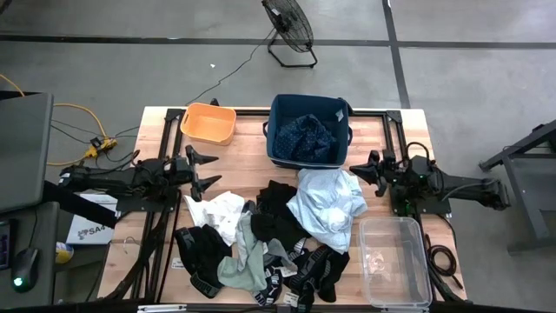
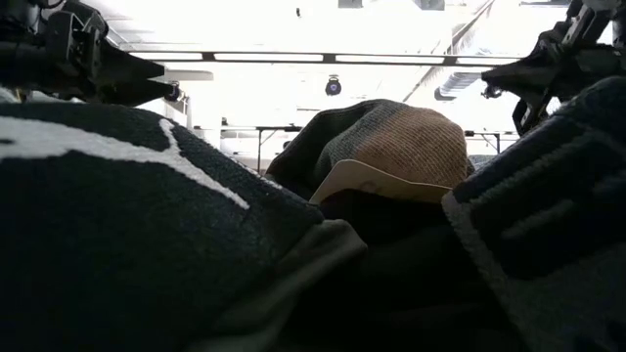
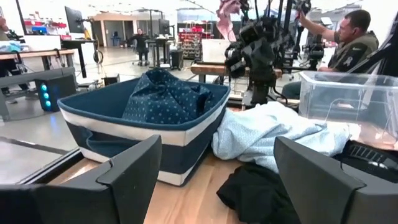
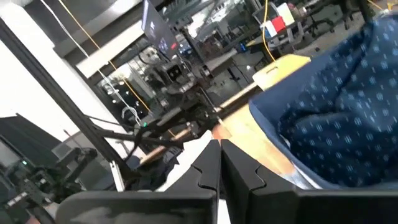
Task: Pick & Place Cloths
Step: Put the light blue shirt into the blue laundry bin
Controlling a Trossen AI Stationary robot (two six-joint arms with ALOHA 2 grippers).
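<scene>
Low view: dark cloth [image 2: 127, 225] against lens hides tabletop. Clear tub [image 1: 395, 261] just above high view's bottom edge. Patterned shirt [image 1: 304, 136] partly sunk in bin [image 1: 276, 130].

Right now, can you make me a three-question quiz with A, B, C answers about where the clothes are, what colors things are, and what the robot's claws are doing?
1. Where is the dark-blue patterned shirt?
A. Inside the navy bin
B. In the orange tub
C. In the clear box

2. What color is the empty tub next to the navy bin?
A. Green
B. Orange
C. Purple

3. What is the left gripper doing?
A. Squeezing a sock
B. Holding the pale blue-white shirt
C. Open and holding nothing

Answers:
1. A, the high view shows the patterned shirt bunched inside the navy bin.
2. B, the tub at the table's back edge is plainly orange.
3. C, the left wrist view shows its fingers spread wide with nothing between them. The right gripper is shut and empty.
</scene>
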